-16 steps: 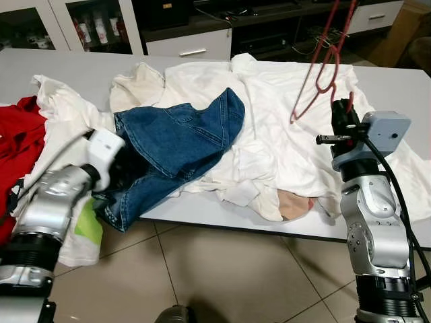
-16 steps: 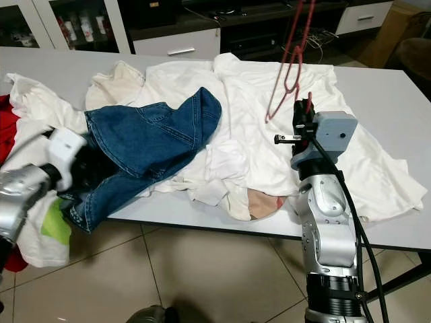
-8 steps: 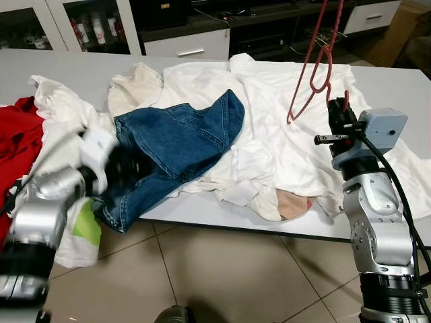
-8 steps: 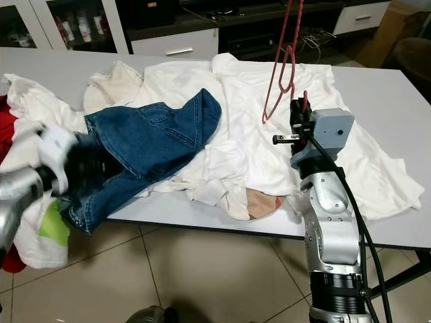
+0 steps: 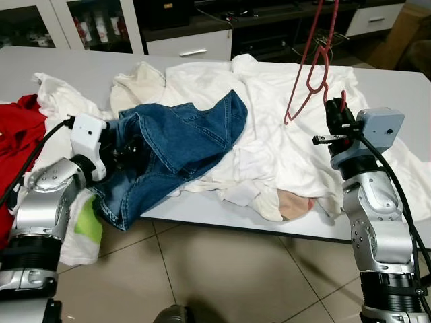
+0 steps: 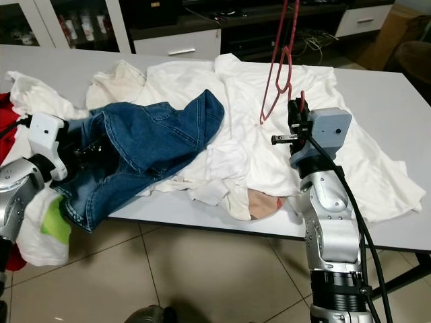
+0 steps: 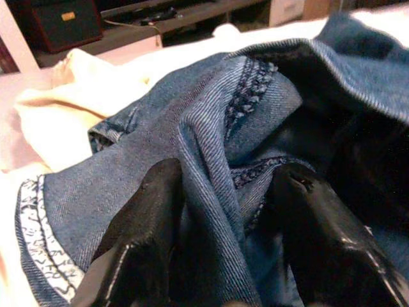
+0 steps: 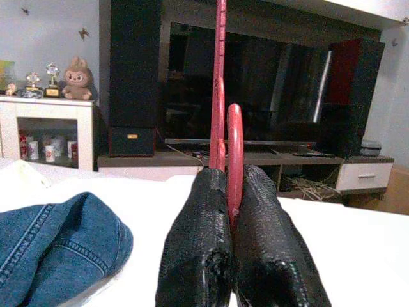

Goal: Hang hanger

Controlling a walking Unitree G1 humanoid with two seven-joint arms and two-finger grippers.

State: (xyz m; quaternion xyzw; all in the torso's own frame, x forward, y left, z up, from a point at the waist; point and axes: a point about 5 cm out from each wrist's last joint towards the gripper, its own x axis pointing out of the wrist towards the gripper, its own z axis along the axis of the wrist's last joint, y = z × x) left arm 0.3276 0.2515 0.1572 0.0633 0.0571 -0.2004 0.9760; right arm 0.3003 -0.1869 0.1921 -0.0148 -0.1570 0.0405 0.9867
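Right wrist view, right tool (image 8: 231, 256) pinching thin red wire hanger (image 5: 311, 64), left tool (image 7: 230, 211) in creased denim (image 5: 178, 145)

Red wire hanger (image 5: 311, 64): thin, glossy, bent-wire frame. Held upright above table, hook clamped between black fingers of right gripper (image 8: 229, 211), which are pressed together on it. Frame rises from clamp up past top edge of eye views; lower loop hangs just above white garments, not touching them. Short red tip sticks up just above clamp. In right wrist view, hanger seen edge-on: narrow vertical red rod plus rounded red loop between fingers.
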